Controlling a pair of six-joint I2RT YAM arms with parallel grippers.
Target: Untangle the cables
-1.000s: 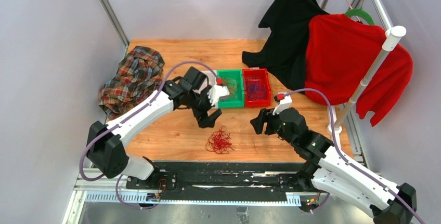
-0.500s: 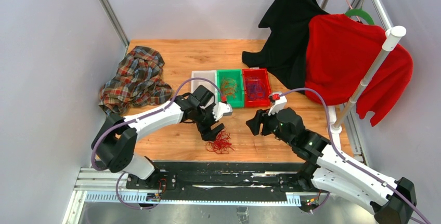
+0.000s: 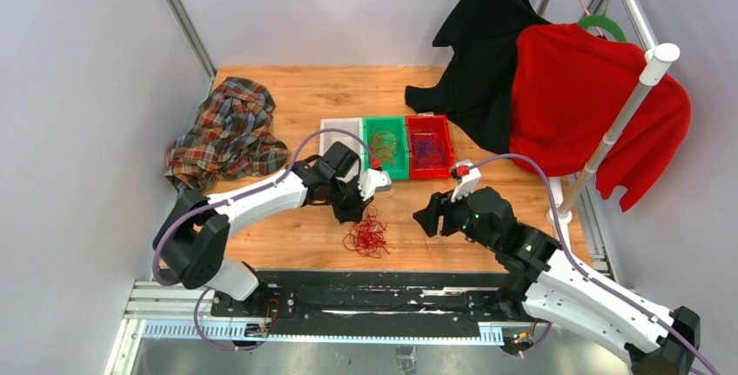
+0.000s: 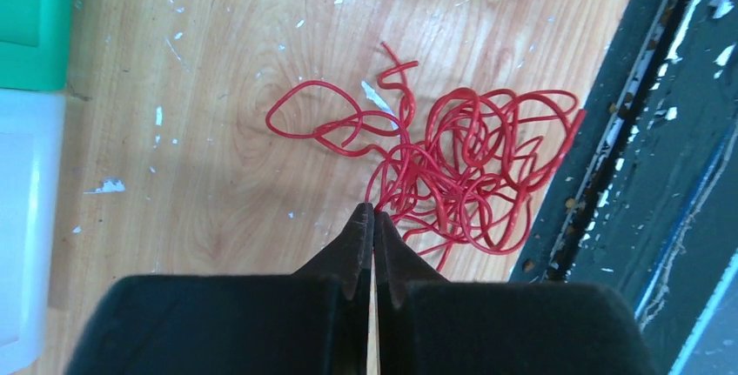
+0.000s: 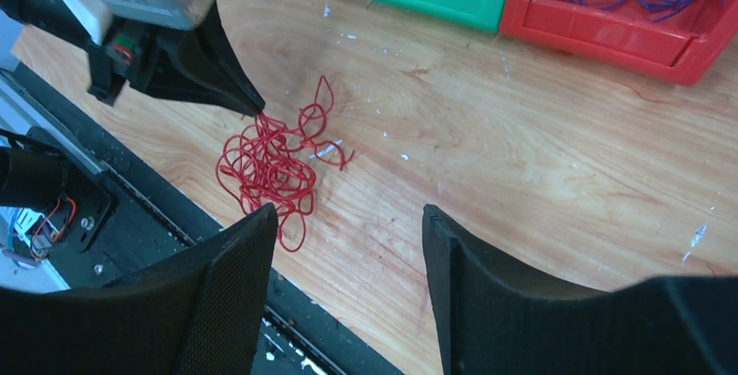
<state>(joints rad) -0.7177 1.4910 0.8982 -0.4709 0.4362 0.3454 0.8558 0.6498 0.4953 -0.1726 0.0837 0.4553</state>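
Strands of thin, springy wire, the red cables (image 3: 367,236), lie in one loose, curly knot on the wooden table (image 3: 296,88), close to its near edge. The left gripper (image 3: 358,211), black and tapered, comes down on the knot's far side. The right gripper (image 3: 430,216) hangs to the right of the knot, apart from it. Behind stand three shallow plastic bins in a row. The white bin (image 3: 339,127) is on the left. The green bin (image 3: 385,119) in the middle holds orange cables (image 3: 383,143). The red bin (image 3: 426,117) on the right holds purple-blue cables (image 3: 428,144). A crumpled plaid shirt (image 3: 228,131) sits at the table's left.

From the left wrist, the two fingers are pressed together to a hairline slit. Several red loops converge at their tips, where one strand on the knot's edge appears pinched. The grain carries pale scuffs, and a chipped black rail (image 4: 661,131) borders the knot.

From the right wrist, two broad matte pads with a fine mesh texture stand wide apart and hold nothing. The knot lies just beyond the left pad, under the other gripper's point.
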